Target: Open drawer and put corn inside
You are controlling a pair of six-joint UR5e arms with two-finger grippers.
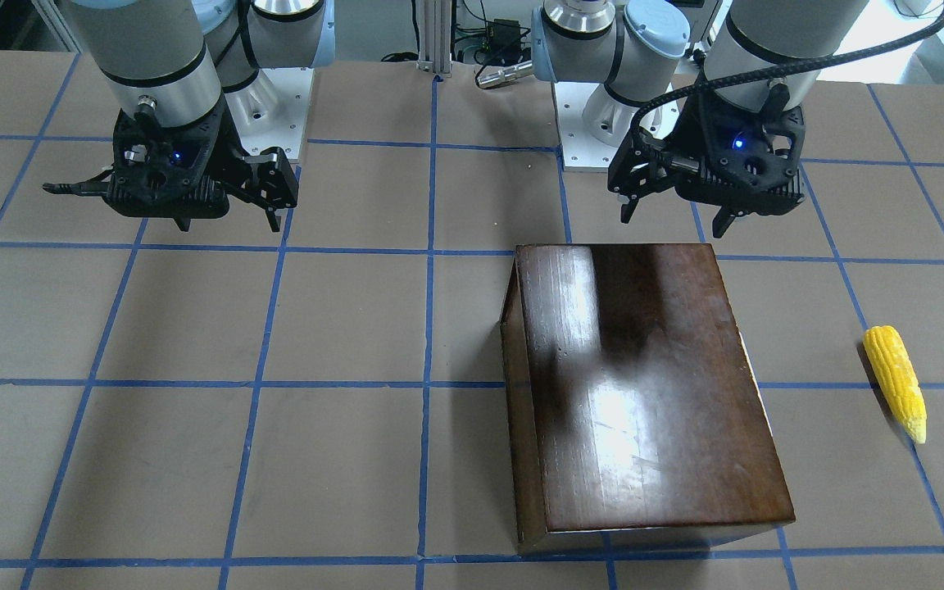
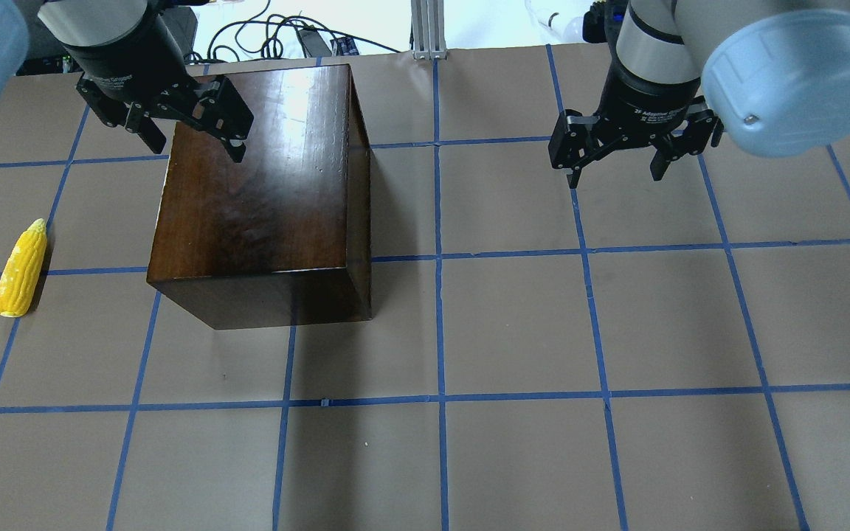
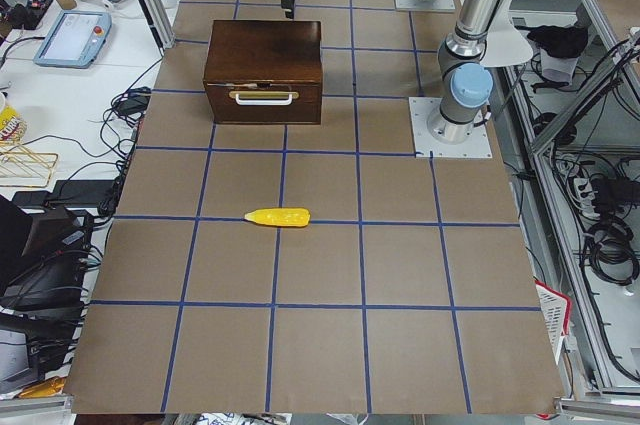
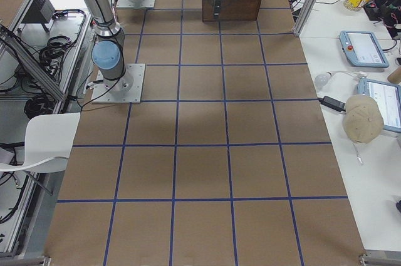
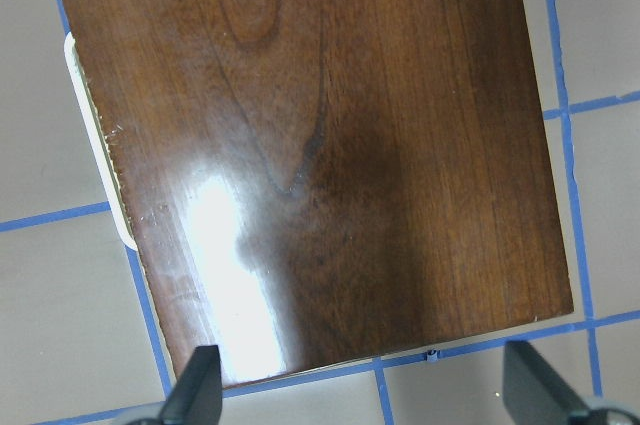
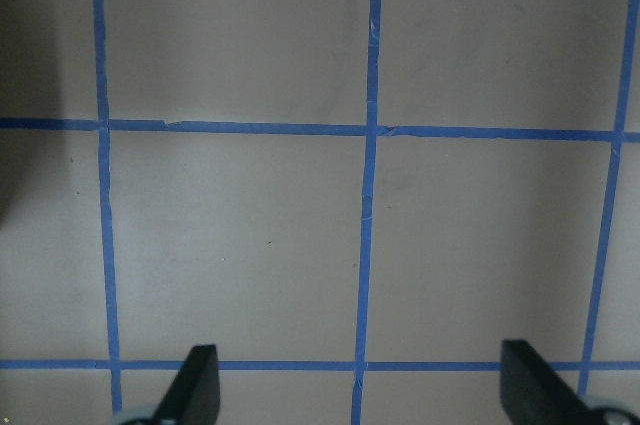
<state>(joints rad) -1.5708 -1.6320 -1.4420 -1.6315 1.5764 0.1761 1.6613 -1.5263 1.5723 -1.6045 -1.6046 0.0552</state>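
Observation:
The dark-brown glossy box [image 2: 263,184] stands on the robot's left half of the table. Its drawer [image 3: 264,97] is shut. The drawer's front with a pale handle faces the table's left end; the handle also shows at the box's edge in the left wrist view [image 5: 95,135]. The yellow corn [image 2: 21,269] lies on the table left of the box, right of it in the front view [image 1: 896,381]. My left gripper [image 2: 192,147] is open and empty above the box's near edge. My right gripper [image 2: 615,177] is open and empty over bare table, far from both.
The table is brown with a blue tape grid [image 2: 440,398]. The arm bases [image 1: 275,106] stand at the robot's side. Tablets and cables lie on side benches [image 3: 75,35] beyond the table's ends.

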